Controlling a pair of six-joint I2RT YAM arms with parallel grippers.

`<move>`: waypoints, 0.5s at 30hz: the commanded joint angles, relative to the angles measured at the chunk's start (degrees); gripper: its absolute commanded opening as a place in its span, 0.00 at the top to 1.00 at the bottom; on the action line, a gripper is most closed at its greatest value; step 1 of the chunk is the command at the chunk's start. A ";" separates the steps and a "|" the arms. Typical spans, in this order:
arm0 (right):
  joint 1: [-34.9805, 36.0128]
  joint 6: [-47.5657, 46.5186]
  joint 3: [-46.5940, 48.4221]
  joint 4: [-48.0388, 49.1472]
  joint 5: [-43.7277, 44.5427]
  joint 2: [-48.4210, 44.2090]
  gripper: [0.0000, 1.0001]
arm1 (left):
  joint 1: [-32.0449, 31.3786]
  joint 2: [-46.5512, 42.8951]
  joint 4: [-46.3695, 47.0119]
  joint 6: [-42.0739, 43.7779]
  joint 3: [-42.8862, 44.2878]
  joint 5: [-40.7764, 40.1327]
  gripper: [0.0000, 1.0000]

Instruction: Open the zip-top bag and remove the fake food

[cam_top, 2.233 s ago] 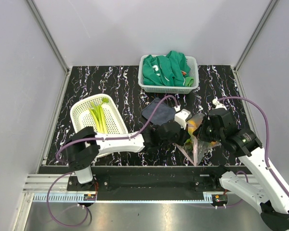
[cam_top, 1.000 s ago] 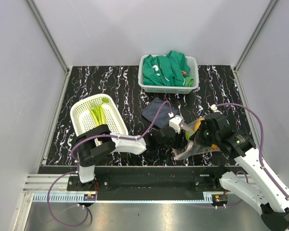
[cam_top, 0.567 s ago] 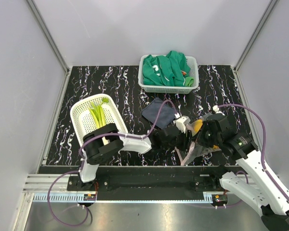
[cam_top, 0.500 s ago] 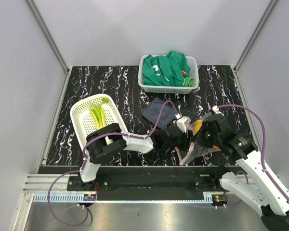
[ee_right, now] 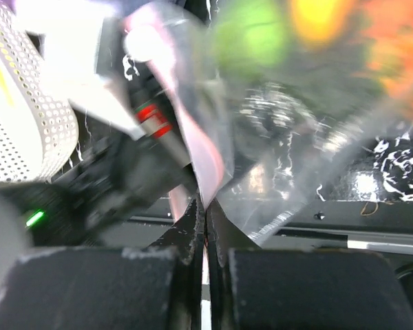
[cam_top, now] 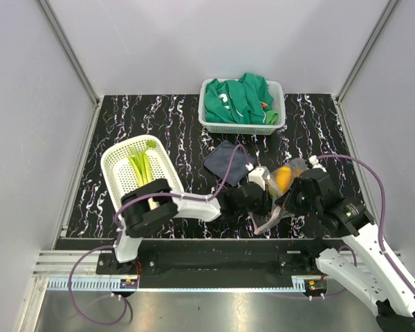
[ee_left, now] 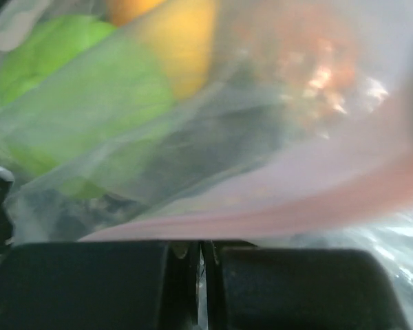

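Observation:
The zip-top bag [cam_top: 275,207] hangs between my two grippers near the table's front edge, with orange fake food [cam_top: 283,178] inside at its top. My left gripper [cam_top: 261,200] is shut on the bag's edge just below the pinkish zip strip [ee_left: 275,210]. Green food [ee_left: 51,58] and a yellow-orange piece [ee_left: 182,41] show through the plastic. My right gripper [cam_top: 294,199] is shut on the pink zip strip [ee_right: 208,165]. A green round piece [ee_right: 251,34] and orange pieces [ee_right: 392,48] sit in the bag beyond it. A pale green leek [cam_top: 142,168] lies in the white basket.
A white basket [cam_top: 117,173] stands at the left, also in the right wrist view [ee_right: 17,110]. A dark grey-blue cloth [cam_top: 225,160] lies behind my left gripper. A basket with a green garment [cam_top: 238,100] stands at the back. Side walls close in the table.
The bag has been lowered. My right gripper has shifted slightly down. The left arm's elbow swung inward.

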 commanded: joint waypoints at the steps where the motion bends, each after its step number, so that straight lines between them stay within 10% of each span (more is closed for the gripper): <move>1: 0.31 0.03 0.64 0.44 5.88 -1.58 1.00 | -2.02 -9.44 -10.32 8.86 4.08 -12.17 1.00; 15: 0.31 -6.29 10.04 2.11 14.94 -1.15 1.00 | -7.82 -13.75 -43.12 14.41 29.65 -8.49 1.00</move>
